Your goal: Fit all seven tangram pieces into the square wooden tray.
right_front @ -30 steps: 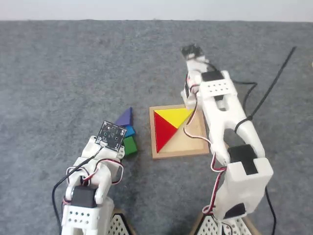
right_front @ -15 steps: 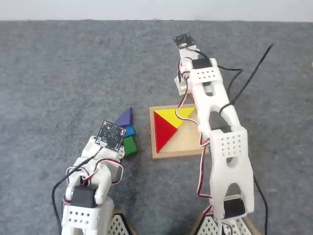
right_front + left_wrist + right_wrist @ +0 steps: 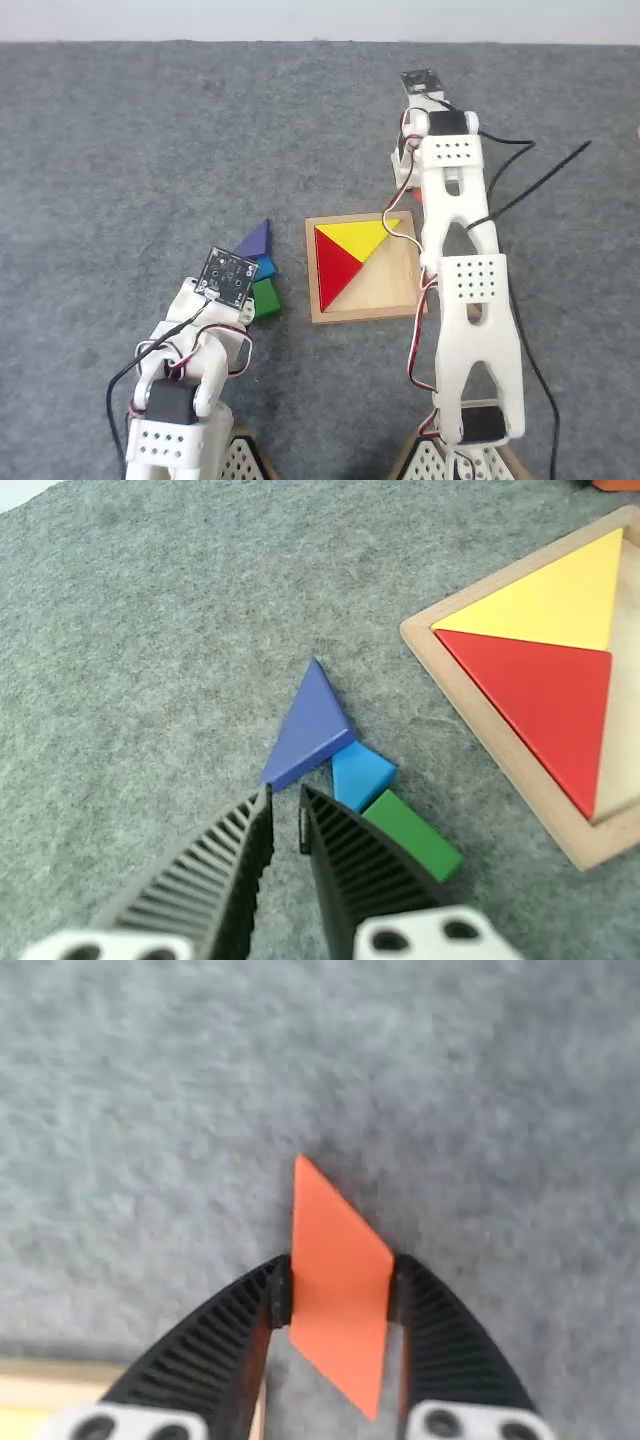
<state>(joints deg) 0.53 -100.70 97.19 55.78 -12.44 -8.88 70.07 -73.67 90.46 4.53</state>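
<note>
While the right gripper [image 3: 340, 1278] is clamping the orange piece [image 3: 335, 1225], the left gripper [image 3: 285, 802] is hovering. It's sitting almost closed, empty.

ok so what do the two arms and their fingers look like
Both the left arm and right arm are white shells with black motors at the joints and panels dotted with small holes. Red, white and black wires loop along them. Each wrist carries a small black camera board. The fingers are black, ribbed and tapered.
</note>
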